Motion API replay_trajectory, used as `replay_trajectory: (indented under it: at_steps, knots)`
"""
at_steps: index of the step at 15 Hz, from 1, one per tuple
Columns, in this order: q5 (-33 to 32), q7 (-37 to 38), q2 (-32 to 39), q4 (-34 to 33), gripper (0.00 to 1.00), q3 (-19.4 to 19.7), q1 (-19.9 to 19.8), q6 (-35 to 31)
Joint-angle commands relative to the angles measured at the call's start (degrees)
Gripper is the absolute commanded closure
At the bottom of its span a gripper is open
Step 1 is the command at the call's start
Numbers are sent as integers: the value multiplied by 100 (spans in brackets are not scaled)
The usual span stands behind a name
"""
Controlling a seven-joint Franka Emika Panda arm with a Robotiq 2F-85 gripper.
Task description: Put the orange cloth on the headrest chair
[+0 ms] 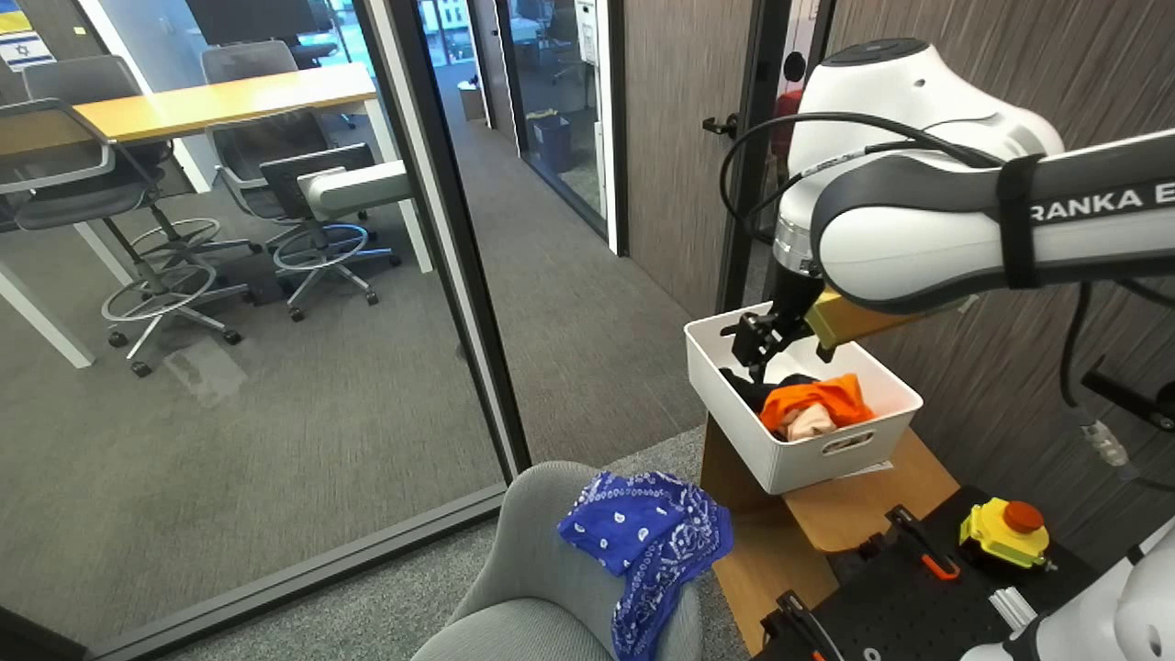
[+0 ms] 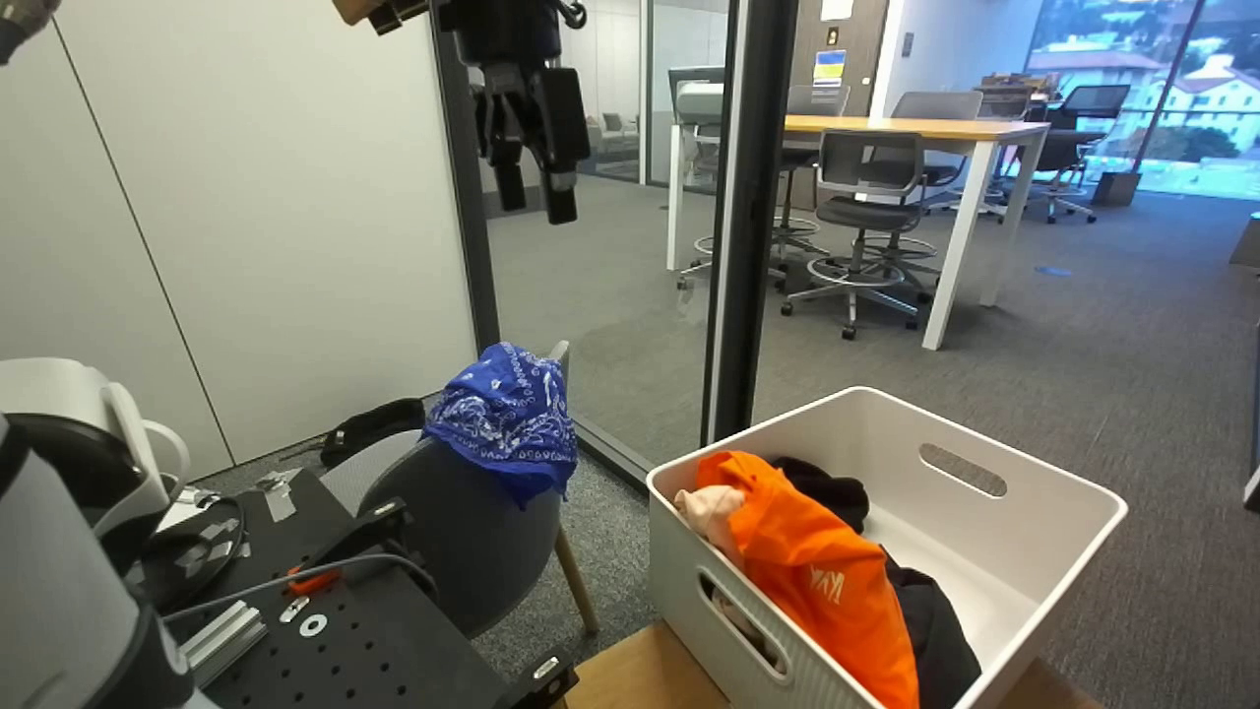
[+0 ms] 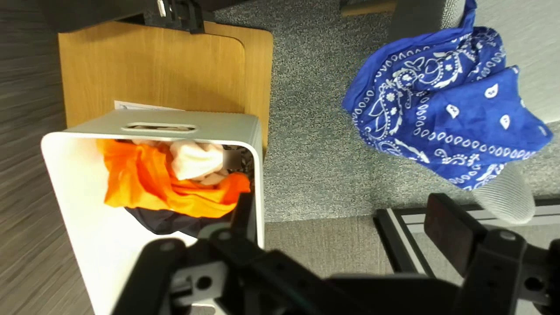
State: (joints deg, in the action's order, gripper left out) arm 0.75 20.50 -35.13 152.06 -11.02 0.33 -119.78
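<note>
The orange cloth lies crumpled in a white bin; it shows in both exterior views [image 1: 831, 397] [image 2: 807, 566] and in the wrist view [image 3: 140, 179]. The white bin [image 1: 844, 459] also holds black and pale cloths. The grey chair [image 1: 537, 542] [image 2: 443, 532] has a blue bandana [image 1: 643, 523] [image 2: 507, 418] [image 3: 442, 105] draped over its backrest. My gripper [image 1: 748, 353] [image 2: 536, 197] [image 3: 348, 223] is open and empty. It is above the bin's level, apart from the cloth. In the wrist view its fingers span the gap beside the bin's edge, one finger overlapping the bin.
The bin stands on a wooden stand [image 1: 863, 509] beside a black perforated plate [image 2: 335, 640] with clamps. A yellow emergency-stop box [image 1: 1005, 532] sits near the arm's base. A glass wall with a dark frame [image 2: 743, 217] stands behind the chair and bin.
</note>
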Motion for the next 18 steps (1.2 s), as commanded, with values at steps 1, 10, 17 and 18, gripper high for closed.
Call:
replay_trajectory:
  at_steps: [1,10,17,18]
  knots:
    - [-250,282,-72,139,0,333,-515,-228]
    - [-221,848,1038,49,0,1390,-1940,-930]
    - [987,646,2853,-617,0,1986,-1710,-1786]
    - [1186,604,3076,-753,0,2034,-1669,-1803]
